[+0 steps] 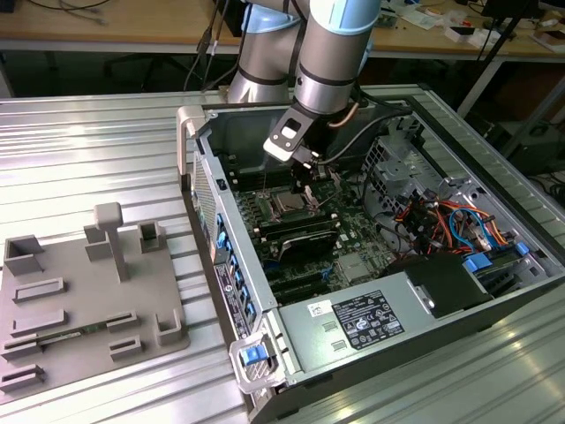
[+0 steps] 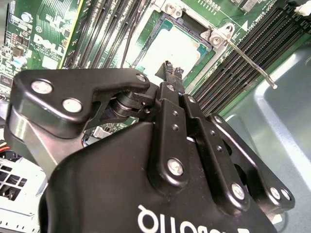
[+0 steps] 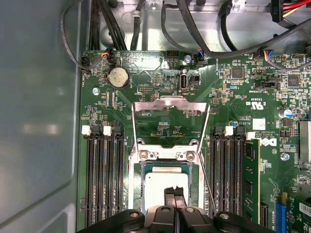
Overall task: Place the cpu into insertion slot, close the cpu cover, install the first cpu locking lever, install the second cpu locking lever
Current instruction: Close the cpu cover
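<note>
The open computer case [image 1: 243, 141] is seen on the ribbed surface [image 1: 88, 150] in the exterior view. The first wrist view adds detail: the cpu cover [image 3: 170, 101] is folded open, and the cpu [image 3: 158, 187] is seated in the insertion slot [image 3: 167, 155]. It lies just beneath the end effector [image 3: 174, 191], whose fingers are pressed together.

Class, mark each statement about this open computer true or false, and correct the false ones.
1. The cpu lies in the slot. True.
2. The cover is closed over the cpu. False: it is swung open, off the cpu.
3. The pincer hangs over the cpu. True.
4. The pincer is wide open. False: it is shut.
</note>
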Robot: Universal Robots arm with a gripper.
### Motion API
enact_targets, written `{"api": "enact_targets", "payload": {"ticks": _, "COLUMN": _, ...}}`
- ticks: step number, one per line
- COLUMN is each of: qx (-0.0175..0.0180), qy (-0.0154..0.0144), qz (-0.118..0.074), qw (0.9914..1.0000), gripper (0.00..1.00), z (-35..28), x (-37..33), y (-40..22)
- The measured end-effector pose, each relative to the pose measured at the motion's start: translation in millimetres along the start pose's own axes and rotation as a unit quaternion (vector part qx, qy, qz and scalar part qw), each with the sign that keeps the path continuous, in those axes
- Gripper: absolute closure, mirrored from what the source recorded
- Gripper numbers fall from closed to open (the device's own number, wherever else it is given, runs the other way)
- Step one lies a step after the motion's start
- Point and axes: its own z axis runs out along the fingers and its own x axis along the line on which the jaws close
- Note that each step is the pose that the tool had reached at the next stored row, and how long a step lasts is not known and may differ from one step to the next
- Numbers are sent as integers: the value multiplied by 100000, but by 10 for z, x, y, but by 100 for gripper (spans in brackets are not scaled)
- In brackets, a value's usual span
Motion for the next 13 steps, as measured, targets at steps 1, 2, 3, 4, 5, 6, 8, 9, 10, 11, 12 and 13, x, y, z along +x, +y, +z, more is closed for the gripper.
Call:
{"api": "enact_targets", "payload": {"ticks": 1, "qx": -1, "qy": -1, "qz": 2, "qw": 100000, "gripper": 89, "z": 0, "x": 0, "y": 0}}
{"api": "enact_targets", "payload": {"ticks": 2, "qx": 3, "qy": -4, "qz": -1, "qw": 100000, "gripper": 89, "z": -1, "x": 0, "y": 0}}
{"api": "enact_targets", "payload": {"ticks": 3, "qx": 2, "qy": -2, "qz": -6, "qw": 100000, "gripper": 89, "z": -1, "x": 0, "y": 1}}
{"api": "enact_targets", "payload": {"ticks": 4, "qx": 6, "qy": -9, "qz": -13, "qw": 100000, "gripper": 89, "z": -1, "x": -1, "y": 4}}
{"api": "enact_targets", "payload": {"ticks": 5, "qx": 11, "qy": -14, "qz": -14, "qw": 100000, "gripper": 89, "z": -1, "x": -1, "y": 9}}
{"api": "enact_targets", "payload": {"ticks": 6, "qx": 8, "qy": -12, "qz": -2, "qw": 100000, "gripper": 89, "z": 0, "x": -1, "y": 22}}
{"api": "enact_targets", "payload": {"ticks": 8, "qx": 4, "qy": -5, "qz": 1, "qw": 100000, "gripper": 89, "z": 1, "x": -1, "y": 47}}
{"api": "enact_targets", "payload": {"ticks": 9, "qx": 0, "qy": -2, "qz": 0, "qw": 100000, "gripper": 89, "z": 2, "x": -1, "y": 64}}
{"api": "enact_targets", "payload": {"ticks": 10, "qx": -2, "qy": 1, "qz": -2, "qw": 100000, "gripper": 89, "z": 3, "x": -1, "y": 79}}
{"api": "enact_targets", "payload": {"ticks": 11, "qx": 1, "qy": -1, "qz": -5, "qw": 100000, "gripper": 89, "z": 4, "x": -2, "y": 94}}
{"api": "enact_targets", "payload": {"ticks": 12, "qx": -1, "qy": -2, "qz": -4, "qw": 100000, "gripper": 89, "z": 5, "x": -2, "y": 111}}
{"api": "enact_targets", "payload": {"ticks": 13, "qx": -1, "qy": 0, "qz": -1, "qw": 100000, "gripper": 89, "z": 6, "x": -2, "y": 124}}
